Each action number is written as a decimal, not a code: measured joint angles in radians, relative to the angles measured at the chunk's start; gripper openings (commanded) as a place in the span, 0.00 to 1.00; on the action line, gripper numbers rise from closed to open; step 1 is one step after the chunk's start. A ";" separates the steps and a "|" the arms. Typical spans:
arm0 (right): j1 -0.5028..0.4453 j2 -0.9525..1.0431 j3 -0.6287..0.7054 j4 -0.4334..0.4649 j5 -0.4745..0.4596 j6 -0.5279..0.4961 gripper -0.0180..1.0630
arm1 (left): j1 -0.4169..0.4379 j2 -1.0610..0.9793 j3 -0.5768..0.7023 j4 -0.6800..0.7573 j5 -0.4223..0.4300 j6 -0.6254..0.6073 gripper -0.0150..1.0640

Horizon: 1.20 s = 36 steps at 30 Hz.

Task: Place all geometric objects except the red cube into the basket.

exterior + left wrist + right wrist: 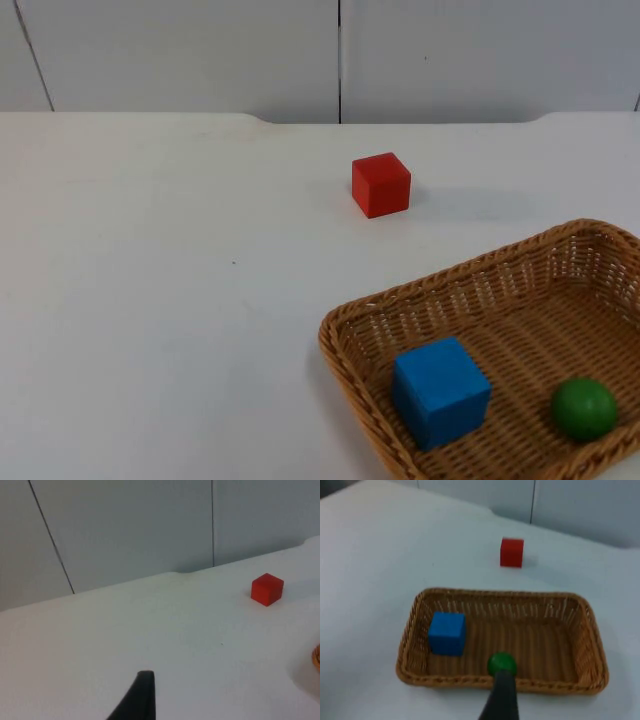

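We see the wicker basket point(352, 335) holding a blue cube point(440, 391) and a green ball point(584, 408); its far corner is cut off. The red cube point(381, 185) sits on the white tabletop point(160, 300), well apart from it. Of the left pincer point(142, 697) and the right pincer point(502, 697) one fingertip each shows, so we cannot tell their state.

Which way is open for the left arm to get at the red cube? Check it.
Probably yes, straight across. The red cube stands alone on bare white table ahead of the left tool, well apart from the basket that holds the other shapes.

Bright, even light; soft shadows.
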 measured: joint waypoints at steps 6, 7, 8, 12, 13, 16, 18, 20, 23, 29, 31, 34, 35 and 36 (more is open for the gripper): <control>0.000 0.000 0.083 0.009 -0.002 0.002 0.63 | 0.000 -0.024 0.091 0.015 0.044 0.000 0.99; 0.000 0.000 0.091 0.013 -0.009 -0.005 0.63 | 0.000 -0.024 0.111 0.017 0.046 0.000 0.99; 0.000 0.000 0.095 0.015 -0.016 -0.007 0.63 | 0.000 -0.024 0.136 0.020 0.048 0.000 0.99; 0.000 0.000 0.102 0.020 -0.029 -0.009 0.63 | 0.000 -0.024 0.173 0.024 0.050 -0.018 0.99; 0.000 0.000 0.102 0.020 -0.031 -0.009 0.63 | 0.000 -0.024 0.175 0.026 0.045 -0.037 0.99; 0.000 0.000 0.102 0.022 -0.033 -0.011 0.63 | 0.000 -0.024 0.179 0.026 0.041 -0.062 0.99; 0.000 0.000 0.102 0.022 -0.033 -0.011 0.63 | 0.000 -0.024 0.181 0.028 0.040 -0.085 0.99; 0.000 0.000 0.102 0.022 -0.034 -0.011 0.63 | 0.000 -0.024 0.181 0.046 0.039 -0.111 0.99; 0.000 0.000 0.102 0.023 -0.035 -0.011 0.63 | 0.000 -0.024 0.181 0.060 0.039 -0.131 0.99; 0.000 0.000 0.102 0.023 -0.035 -0.011 0.63 | 0.000 -0.024 0.181 0.067 0.039 -0.137 0.99; 0.000 0.000 0.102 0.023 -0.037 -0.011 0.63 | 0.000 -0.024 0.181 0.067 0.039 -0.139 0.99; 0.000 0.000 0.102 0.023 -0.037 -0.011 0.63 | 0.000 -0.024 0.181 0.068 0.039 -0.141 0.99; 0.000 0.000 0.102 0.023 -0.037 -0.011 0.63 | 0.000 -0.024 0.181 0.071 0.039 -0.143 0.99; 0.000 0.000 0.102 0.023 -0.037 -0.011 0.63 | 0.000 -0.024 0.181 0.071 0.039 -0.145 0.99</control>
